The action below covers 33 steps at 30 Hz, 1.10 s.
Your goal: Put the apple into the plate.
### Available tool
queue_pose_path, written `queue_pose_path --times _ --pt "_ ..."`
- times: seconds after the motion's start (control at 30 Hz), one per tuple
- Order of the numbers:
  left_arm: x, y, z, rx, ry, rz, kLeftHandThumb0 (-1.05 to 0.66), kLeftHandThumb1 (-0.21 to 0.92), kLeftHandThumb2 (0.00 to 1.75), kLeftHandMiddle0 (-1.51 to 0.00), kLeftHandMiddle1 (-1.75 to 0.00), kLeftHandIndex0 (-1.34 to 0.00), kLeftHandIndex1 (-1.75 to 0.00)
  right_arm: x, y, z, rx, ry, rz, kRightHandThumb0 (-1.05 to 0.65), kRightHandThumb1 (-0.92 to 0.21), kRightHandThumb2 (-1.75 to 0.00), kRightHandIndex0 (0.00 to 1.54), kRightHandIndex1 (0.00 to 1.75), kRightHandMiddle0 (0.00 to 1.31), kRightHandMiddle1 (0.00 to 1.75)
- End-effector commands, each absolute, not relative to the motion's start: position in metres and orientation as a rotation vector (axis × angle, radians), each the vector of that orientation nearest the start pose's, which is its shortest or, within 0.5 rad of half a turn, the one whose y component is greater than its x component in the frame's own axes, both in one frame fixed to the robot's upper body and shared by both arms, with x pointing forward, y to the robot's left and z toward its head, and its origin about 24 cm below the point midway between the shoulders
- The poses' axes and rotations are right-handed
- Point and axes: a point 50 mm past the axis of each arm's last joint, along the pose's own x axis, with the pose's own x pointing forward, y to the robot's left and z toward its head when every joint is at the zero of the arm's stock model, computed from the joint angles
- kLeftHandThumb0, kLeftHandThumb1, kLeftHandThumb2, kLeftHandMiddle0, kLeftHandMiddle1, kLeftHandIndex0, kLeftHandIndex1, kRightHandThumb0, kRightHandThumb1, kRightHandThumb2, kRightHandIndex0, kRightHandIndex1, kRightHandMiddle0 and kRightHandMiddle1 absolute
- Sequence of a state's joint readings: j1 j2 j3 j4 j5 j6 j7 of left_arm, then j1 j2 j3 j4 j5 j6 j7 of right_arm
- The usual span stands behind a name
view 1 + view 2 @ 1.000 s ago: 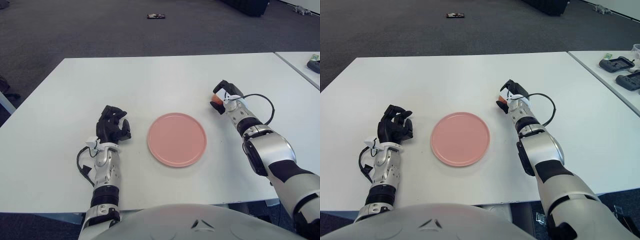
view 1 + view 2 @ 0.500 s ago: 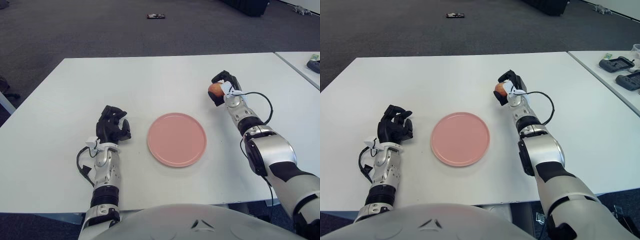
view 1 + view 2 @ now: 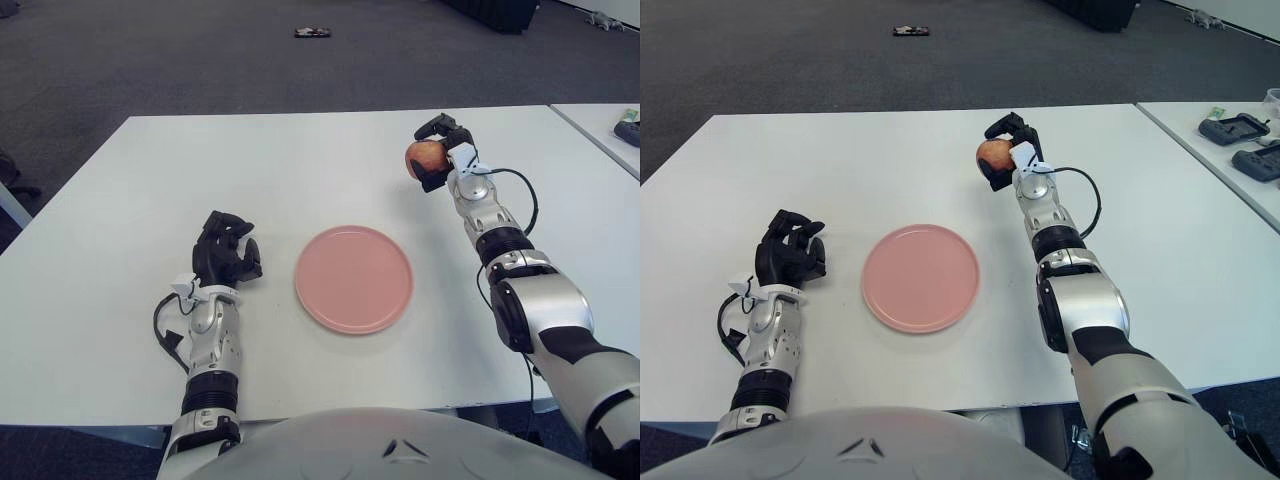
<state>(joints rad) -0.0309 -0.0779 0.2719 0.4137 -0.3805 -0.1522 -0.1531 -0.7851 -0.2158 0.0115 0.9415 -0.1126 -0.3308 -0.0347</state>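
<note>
**Apple held clear of the desk, off to the right of the plate**

I have the right hand raised over the far right part of the white desk, its black fingers wrapped around the apple. The apple is red with a yellowish patch and sits on the hand's left side, facing the middle of the desk. It looks lifted off the surface, not touching it. A black cable loops beside the right forearm.

The pink plate lies flat near the middle of the desk, closer to me than the apple and to its left, well apart from it. Nothing is on the plate.

My left hand shows to the left of the plate, near it but apart from it, fingers curled in and holding nothing.

On the dark carpet beyond the desk I see a small dark object; I cannot tell what it is.
</note>
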Motion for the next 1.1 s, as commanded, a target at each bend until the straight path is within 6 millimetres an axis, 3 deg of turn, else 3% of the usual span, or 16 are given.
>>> queue_pose_path --times 0.0,0.2,0.6,0.83,1.07 --pt "0.219 0.183 -0.056 -0.516 0.273 0.223 -0.01 -0.08 1.75 -0.93 -1.75 -0.70 -1.66 0.378 -0.154 0.118 -0.253 -0.266 0.192 0.00 0.10 -1.73 0.97 1.58 0.70 1.75" --pt "0.219 0.183 -0.055 -0.501 0.275 0.221 -0.01 -0.08 1.75 -0.93 -1.75 -0.70 -1.66 0.361 -0.147 0.129 -0.228 -0.378 0.368 0.00 0.12 -1.74 0.99 1.56 0.71 1.75" --pt "0.220 0.182 -0.055 -0.496 0.282 0.219 -0.01 -0.08 1.75 -0.94 -1.75 -0.70 -1.66 0.328 -0.112 0.137 -0.247 -0.464 0.635 0.00 0.14 -1.75 1.03 1.50 0.74 1.75" --pt "0.219 0.182 -0.055 -0.511 0.281 0.217 -0.01 -0.08 1.75 -0.93 -1.75 -0.70 -1.66 0.318 -0.107 0.136 -0.311 -0.413 0.787 0.00 0.14 -1.75 1.02 1.53 0.73 1.75" --pt "0.220 0.181 -0.054 -0.532 0.276 0.212 -0.01 -0.08 1.75 -0.93 -1.75 -0.70 -1.66 0.296 -0.086 0.122 -0.345 -0.388 1.000 0.00 0.11 -1.75 0.98 1.59 0.71 1.75"
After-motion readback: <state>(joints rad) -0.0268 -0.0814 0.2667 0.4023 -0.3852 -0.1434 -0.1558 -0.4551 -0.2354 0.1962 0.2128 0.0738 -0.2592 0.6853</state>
